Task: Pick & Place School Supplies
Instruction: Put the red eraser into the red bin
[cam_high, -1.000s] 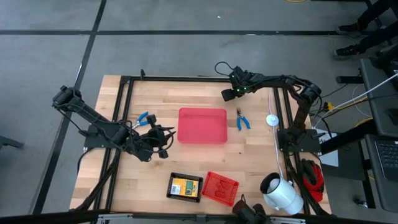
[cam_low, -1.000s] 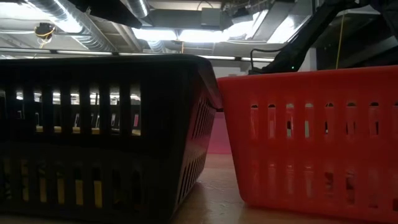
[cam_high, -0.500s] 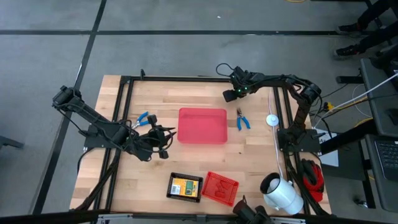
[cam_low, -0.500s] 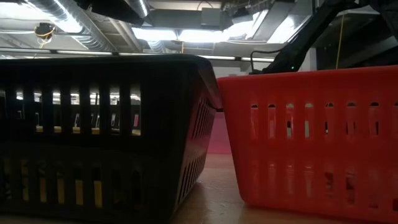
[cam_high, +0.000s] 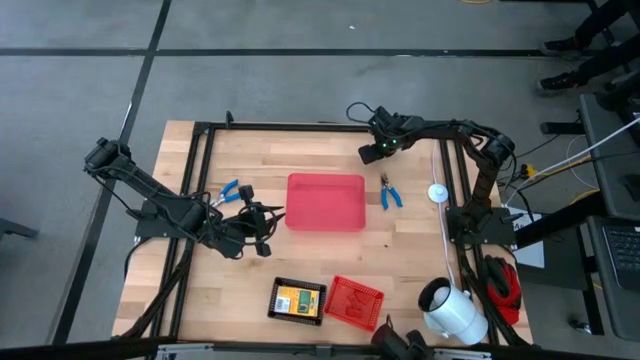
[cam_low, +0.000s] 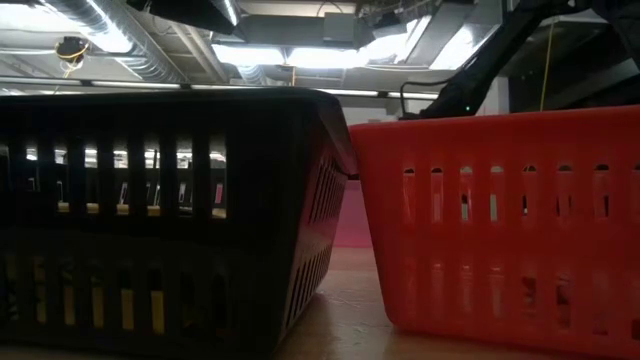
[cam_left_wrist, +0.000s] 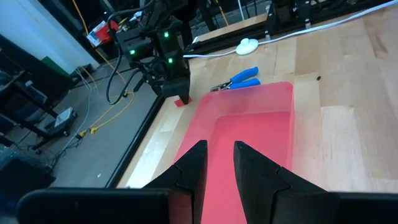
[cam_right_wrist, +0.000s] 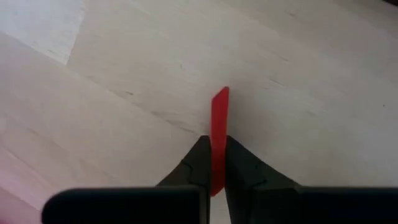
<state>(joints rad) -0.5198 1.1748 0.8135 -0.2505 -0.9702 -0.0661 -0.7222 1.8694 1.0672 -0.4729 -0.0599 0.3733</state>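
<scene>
Red, thin flat block (cam_right_wrist: 217, 137) pinched edge-on in right claw (cam_right_wrist: 212, 163) over pale wood-grain table (cam_right_wrist: 124, 62).

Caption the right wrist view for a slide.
Right gripper shut on a thin red block held edge-up over the bare wooden table.

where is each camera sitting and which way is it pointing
High view: above the table, looking straight down; both arms show.
Low view: at tabletop height behind the black tray and red basket.
Left wrist: faces the red tray, own jaws apart.
Right wrist: faces the tabletop, jaws shut on a red block.
Shared: red tray, high and left wrist.
</scene>
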